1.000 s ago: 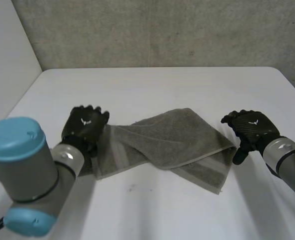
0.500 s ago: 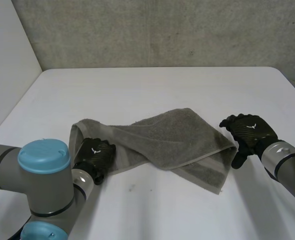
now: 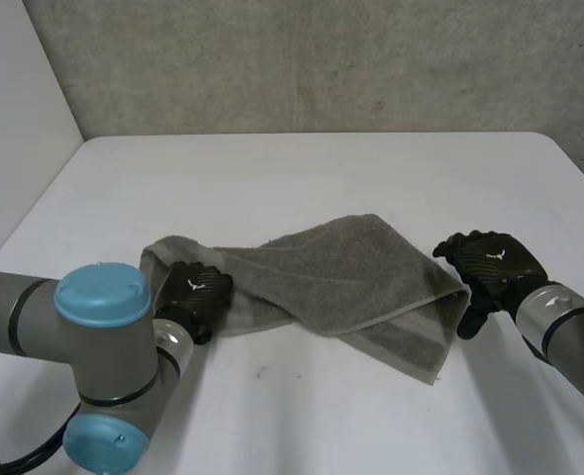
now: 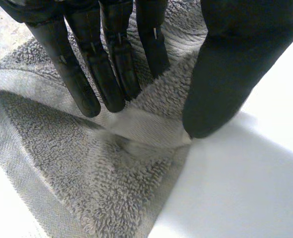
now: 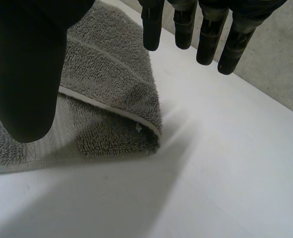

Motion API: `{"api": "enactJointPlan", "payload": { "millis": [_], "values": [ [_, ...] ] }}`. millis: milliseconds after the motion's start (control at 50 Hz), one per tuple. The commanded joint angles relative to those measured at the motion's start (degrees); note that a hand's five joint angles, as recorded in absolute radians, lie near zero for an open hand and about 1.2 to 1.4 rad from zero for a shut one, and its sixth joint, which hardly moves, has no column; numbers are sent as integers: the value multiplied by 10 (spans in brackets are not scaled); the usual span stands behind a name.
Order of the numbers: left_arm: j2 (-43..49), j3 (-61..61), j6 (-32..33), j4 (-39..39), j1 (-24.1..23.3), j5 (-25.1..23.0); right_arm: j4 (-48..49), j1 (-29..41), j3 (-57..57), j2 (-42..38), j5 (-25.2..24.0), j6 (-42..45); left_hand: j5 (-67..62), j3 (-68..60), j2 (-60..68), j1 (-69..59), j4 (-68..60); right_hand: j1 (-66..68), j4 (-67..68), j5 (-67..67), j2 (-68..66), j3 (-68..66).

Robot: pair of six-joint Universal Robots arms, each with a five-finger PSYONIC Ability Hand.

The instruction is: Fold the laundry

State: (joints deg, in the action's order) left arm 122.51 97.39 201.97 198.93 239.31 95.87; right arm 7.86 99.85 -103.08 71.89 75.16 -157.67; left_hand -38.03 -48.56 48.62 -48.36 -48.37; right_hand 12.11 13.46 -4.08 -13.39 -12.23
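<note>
Head view. OP: grey towel [image 3: 341,272] lies rumpled on the white table [image 3: 302,168], partly doubled over itself, stretched between the two arms. Left hand [image 3: 198,292] sits on its left end. Right hand [image 3: 492,262] is just beside its right end.

CHK: Left finger state?

OP: Left wrist view: fingers [image 4: 111,74] straight and close together, tips pressed into the pile. Thumb [image 4: 221,74] stands apart from them, tip at the towel's edge where cloth meets table. A low ridge of cloth rises between them. I see nothing clamped.

CHK: Right?

OP: Right wrist view: fingers [image 5: 208,34] straight, slightly spread, over bare table past the doubled corner [image 5: 141,119]. The thumb [image 5: 27,74] is wide of them, over the cloth. It holds nothing.

CHK: Risks from here?

OP: Judgement only.
1. The towel is layered. A pinch on that ridge may take the top layer alone, so the end would peel open instead of lifting whole.
2. If the right hand closes from this stance, it could shove the corner along the table instead of catching it, bunching the cloth.
3. If one hand pulls before the other has a hold, the towel slides on the smooth top and the fold goes askew.
</note>
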Motion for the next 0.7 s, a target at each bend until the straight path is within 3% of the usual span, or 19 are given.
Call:
{"api": "enactJointPlan", "payload": {
  "millis": [20, 260, 440, 700],
  "values": [
    [4, -15, -1, 0, 0, 1, 0, 0, 0, 0, 0, 1, -319, -314, 313, -316, -316, -21, -35, 41, 34, 22],
    [-142, -21, -4, -8, -3, 5, -26, -6, 20, 9, 9, -31, -320, -314, 314, -316, -316, -21, -35, 41, 34, 22],
    [-276, -19, -18, -27, -2, 4, -140, -8, 67, -1, -2, -152, -320, -314, 314, -316, -316, -21, -35, 41, 34, 22],
    [-329, -34, -89, -66, -6, 2, -63, 9, 91, -78, -12, -205, -320, -314, 314, -316, -316, -21, -35, 41, 34, 22]
  ]
}}
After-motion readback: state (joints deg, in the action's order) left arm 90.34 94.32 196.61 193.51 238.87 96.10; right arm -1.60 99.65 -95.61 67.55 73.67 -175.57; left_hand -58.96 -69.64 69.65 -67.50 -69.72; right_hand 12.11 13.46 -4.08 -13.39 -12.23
